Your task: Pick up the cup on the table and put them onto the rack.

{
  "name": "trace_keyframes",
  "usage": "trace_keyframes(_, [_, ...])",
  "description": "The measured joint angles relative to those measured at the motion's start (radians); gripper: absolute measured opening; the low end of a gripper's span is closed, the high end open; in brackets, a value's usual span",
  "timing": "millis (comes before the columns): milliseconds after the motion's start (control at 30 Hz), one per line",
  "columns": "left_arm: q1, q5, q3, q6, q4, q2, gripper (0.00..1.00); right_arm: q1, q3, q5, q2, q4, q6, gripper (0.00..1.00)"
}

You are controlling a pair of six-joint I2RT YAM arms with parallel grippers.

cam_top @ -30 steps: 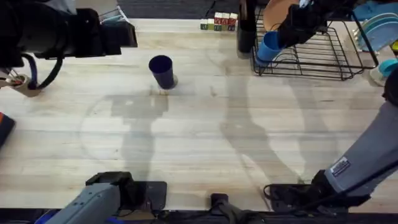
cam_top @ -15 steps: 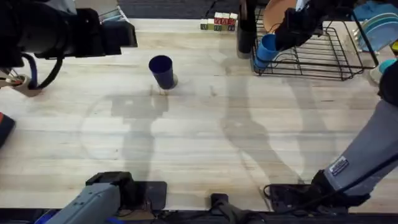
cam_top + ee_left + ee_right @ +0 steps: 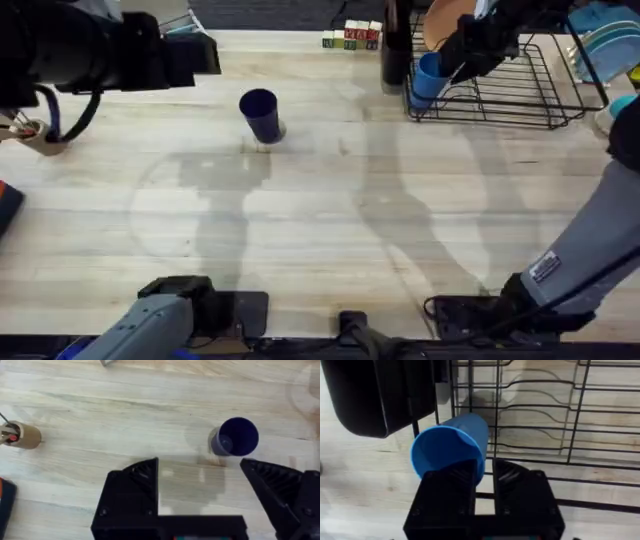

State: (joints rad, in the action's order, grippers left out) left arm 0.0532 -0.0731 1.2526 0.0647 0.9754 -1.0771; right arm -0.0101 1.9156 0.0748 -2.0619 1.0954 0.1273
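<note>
Your right gripper is opening and has let go of the rim of the light blue cup, which rests tilted at the near left corner of the black wire rack at the table's far right, the cup's body against the rack's bars. Your left gripper hangs with its fingers spread and grasps nothing, high up and away from the dark blue cup, which stands upright on the wooden table, left of centre toward the far side.

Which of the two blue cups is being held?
Neither: the right gripper has let go of the light blue cup, which rests tilted in the rack. The dark blue cup stands alone on the table.
</note>
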Motion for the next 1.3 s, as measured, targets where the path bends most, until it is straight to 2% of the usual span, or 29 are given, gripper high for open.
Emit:
trace_keyframes(100, [0.000, 0.000, 0.000, 0.000, -0.008, 0.000, 0.994, 0.000, 0.000, 0.000, 0.000, 0.000, 0.000, 0.236])
trace_keyframes(133, [0.000, 0.000, 0.000, 0.000, -0.014, 0.000, 0.994, 0.000, 0.000, 0.000, 0.000, 0.002, 0.000, 0.284])
trace_keyframes(700, [0.000, 0.000, 0.000, 0.000, -0.014, 0.000, 0.994, 0.000, 0.026, 0.000, 0.000, 0.026, 0.000, 0.331])
trace_keyframes(1033, [0.000, 0.000, 0.000, 0.000, -0.014, 0.000, 0.994, 0.000, 0.127, 0.000, 0.006, 0.095, -0.005, 0.382])
trace_keyframes(1300, [0.000, 0.000, 0.000, 0.000, -0.014, 0.000, 0.993, 0.000, 0.308, 0.000, 0.006, 0.265, -0.053, 0.431])
